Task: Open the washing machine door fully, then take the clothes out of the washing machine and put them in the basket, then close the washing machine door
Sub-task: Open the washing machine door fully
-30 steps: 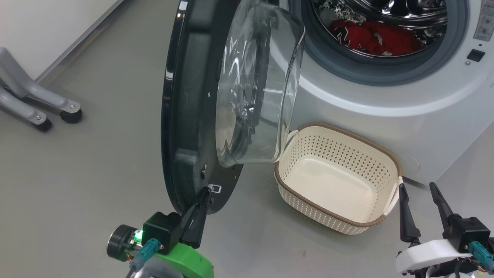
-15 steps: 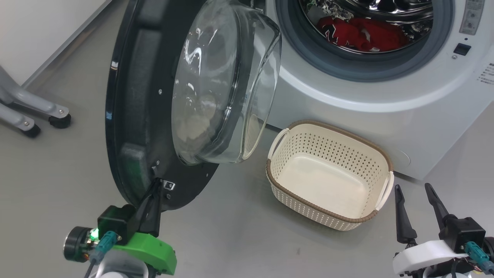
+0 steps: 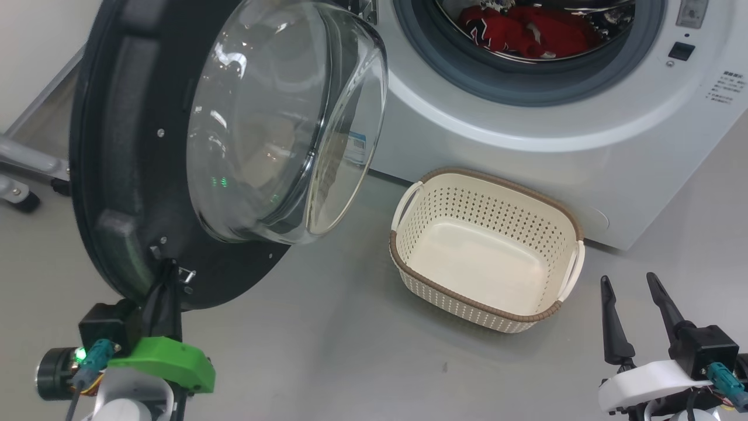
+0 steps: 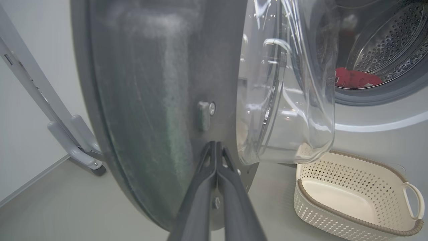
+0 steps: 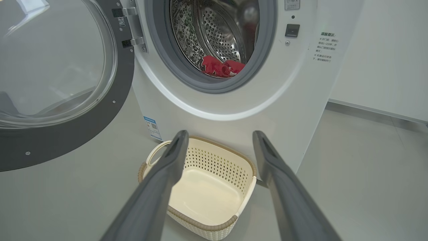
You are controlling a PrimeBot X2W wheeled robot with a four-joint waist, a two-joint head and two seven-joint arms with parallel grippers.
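1. Touching the lower inner rim of the washing machine door (image 3: 117, 146), the left gripper (image 3: 168, 266) is seen clenched, fingers together.
2. The right gripper (image 3: 628, 282) is held spread and empty beside the basket (image 3: 497, 181).
3. The clothes (image 3: 526, 35) are seen inside the washing machine (image 3: 526, 134).

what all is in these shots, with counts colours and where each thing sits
white front-loading washing machine: one, white, back right
round door with glossy black rim and clear glass bowl: one, black and clear, standing open left of the machine
red jersey clothes: count unclear, red with white, inside the steel drum
cream perforated plastic basket: one, cream with brown rim, empty, on the grey floor before the machine
blue label sticker: one, blue and white, low on the machine's front
grey metal legs on castors: two, grey, far left
left gripper: one, dark fingers, shut, tips against the door's lower inner face
right gripper: one, dark fingers, open, empty, lower right near the basket
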